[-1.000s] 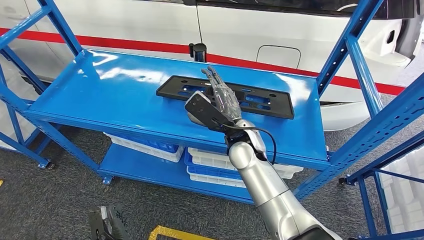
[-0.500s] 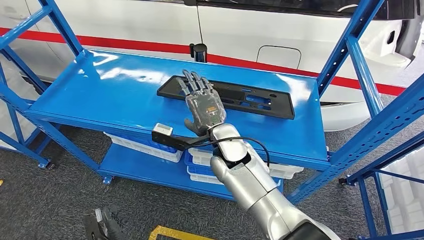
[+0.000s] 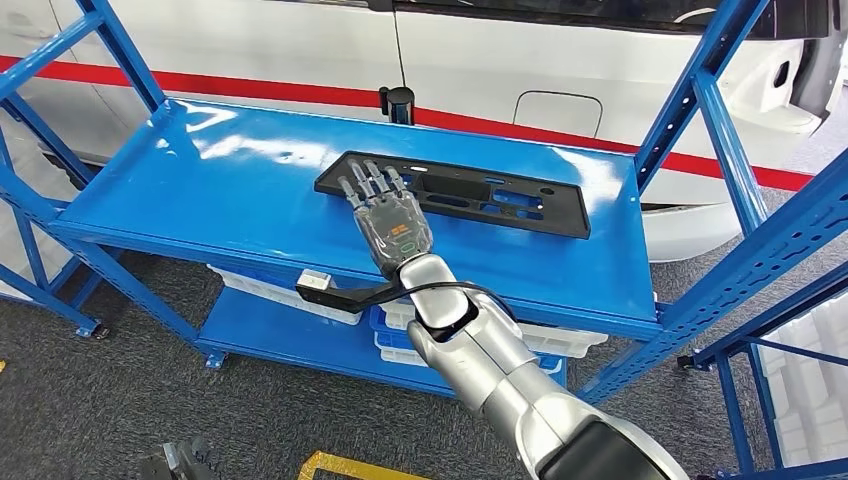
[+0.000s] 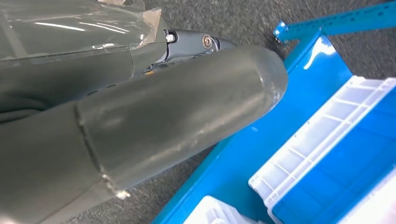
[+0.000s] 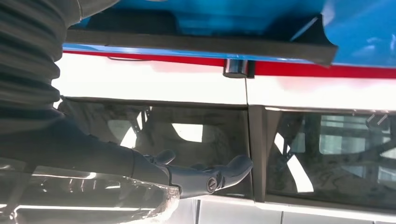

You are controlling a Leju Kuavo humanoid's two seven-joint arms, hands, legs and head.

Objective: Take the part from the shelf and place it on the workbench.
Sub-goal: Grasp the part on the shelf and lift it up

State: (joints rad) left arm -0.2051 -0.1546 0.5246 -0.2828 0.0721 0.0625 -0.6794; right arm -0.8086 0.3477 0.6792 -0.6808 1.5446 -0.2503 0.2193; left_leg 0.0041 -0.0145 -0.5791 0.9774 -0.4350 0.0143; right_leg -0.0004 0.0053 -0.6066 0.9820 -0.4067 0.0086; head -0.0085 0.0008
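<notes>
While the part waits untouched on the shelf, the reach is on — here is how things stand.

Part: the flat black part (image 3: 455,192) lies on the blue shelf (image 3: 220,190), toward the back edge, long side running across the view, with a white vehicle (image 3: 560,60) behind it.

Right hand: the right hand (image 3: 388,212) hovers palm-down over the part's left end, fingers stretched forward and apart, holding nothing. Whether the fingertips touch the part cannot be told from the head view.

Right wrist view: the dark edge of the part (image 5: 201,44) shows against the blue deck, the hand's fingers (image 5: 219,173) extended with nothing between them.

Left hand: the left hand (image 4: 140,107) hangs low beside the shelf's bottom tier, near white bins (image 4: 327,154); its grey thumb blocks the fingers, so its state cannot be told.

Step in hand: the approach to the pick — the grasp is not yet made, and the placing on the workbench is all ahead.

Next move: likely a lowering onto the part's left end, with the thumb worked under its near edge; the piece is thin and flat on a slick deck, so it may slide rather than lift.
</notes>
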